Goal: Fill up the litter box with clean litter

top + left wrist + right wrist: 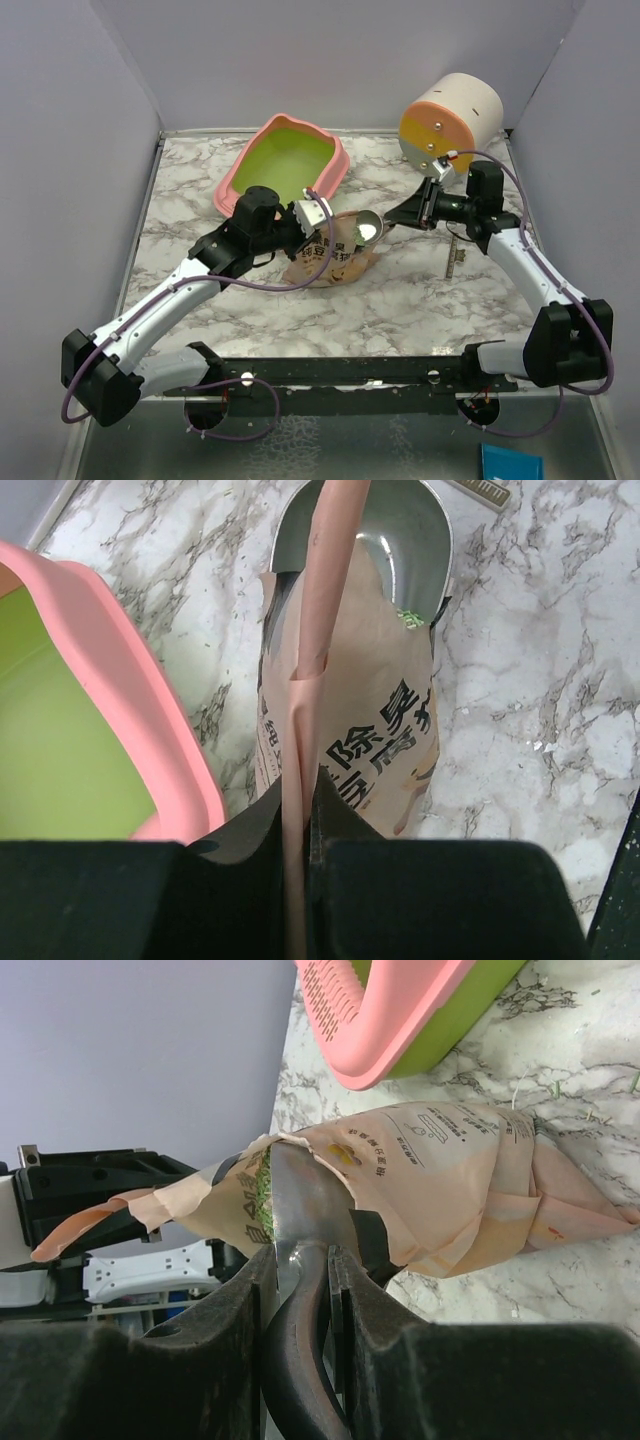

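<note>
My left pincer (300, 815) is pinched tight on the top flap of the pouch (370, 750). My right pincer (300, 1268) is clamped on the handle of the scoop (300, 1200), whose bowl sits in the pouch's mouth against green litter (262, 1192). The litter box (335, 165) lies on the table (400, 300) just behind the pouch, to the left.

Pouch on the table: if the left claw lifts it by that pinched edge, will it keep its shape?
Probably not: the pouch looks creased and slumped, so it should sag. The litter inside likely shifts and weighs the bottom down.
</note>
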Robot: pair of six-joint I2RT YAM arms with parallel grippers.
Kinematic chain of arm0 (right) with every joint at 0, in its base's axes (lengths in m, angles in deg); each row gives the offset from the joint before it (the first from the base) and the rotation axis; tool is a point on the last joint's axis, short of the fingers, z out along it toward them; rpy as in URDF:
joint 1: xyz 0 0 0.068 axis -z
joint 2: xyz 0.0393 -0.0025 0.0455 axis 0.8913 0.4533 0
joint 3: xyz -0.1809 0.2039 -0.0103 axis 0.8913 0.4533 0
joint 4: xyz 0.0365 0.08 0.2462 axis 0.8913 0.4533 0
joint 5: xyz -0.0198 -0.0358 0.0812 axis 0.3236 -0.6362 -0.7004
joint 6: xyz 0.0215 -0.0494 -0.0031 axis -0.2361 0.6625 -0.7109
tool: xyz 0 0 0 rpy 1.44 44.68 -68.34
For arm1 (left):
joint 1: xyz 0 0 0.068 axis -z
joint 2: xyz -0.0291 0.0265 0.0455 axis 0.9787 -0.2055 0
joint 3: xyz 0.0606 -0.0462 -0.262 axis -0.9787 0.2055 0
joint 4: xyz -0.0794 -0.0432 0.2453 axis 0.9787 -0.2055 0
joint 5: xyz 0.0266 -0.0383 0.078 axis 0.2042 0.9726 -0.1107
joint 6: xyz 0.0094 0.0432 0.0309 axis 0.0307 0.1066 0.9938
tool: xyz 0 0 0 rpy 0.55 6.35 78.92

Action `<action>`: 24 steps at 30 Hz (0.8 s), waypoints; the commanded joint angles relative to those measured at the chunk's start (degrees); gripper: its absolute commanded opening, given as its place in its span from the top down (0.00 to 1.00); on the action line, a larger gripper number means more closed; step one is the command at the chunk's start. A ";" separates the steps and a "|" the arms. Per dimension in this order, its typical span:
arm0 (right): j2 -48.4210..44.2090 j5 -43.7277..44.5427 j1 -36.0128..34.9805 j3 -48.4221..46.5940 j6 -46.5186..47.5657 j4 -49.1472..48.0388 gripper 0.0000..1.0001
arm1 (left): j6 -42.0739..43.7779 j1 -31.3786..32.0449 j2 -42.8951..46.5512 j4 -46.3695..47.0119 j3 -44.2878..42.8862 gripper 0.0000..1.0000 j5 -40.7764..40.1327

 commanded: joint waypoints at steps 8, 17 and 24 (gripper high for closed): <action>-4.63 -9.75 5.59 5.25 -6.71 -8.57 0.99 | -2.79 0.04 3.65 3.43 0.12 0.94 -1.62; -4.18 -14.48 7.86 13.40 -16.26 -24.83 0.99 | -4.91 0.04 4.79 5.17 -0.20 0.88 -1.25; -1.84 -13.64 7.86 16.40 -16.12 -28.97 0.99 | -5.33 0.04 4.42 5.42 -0.85 0.88 -0.41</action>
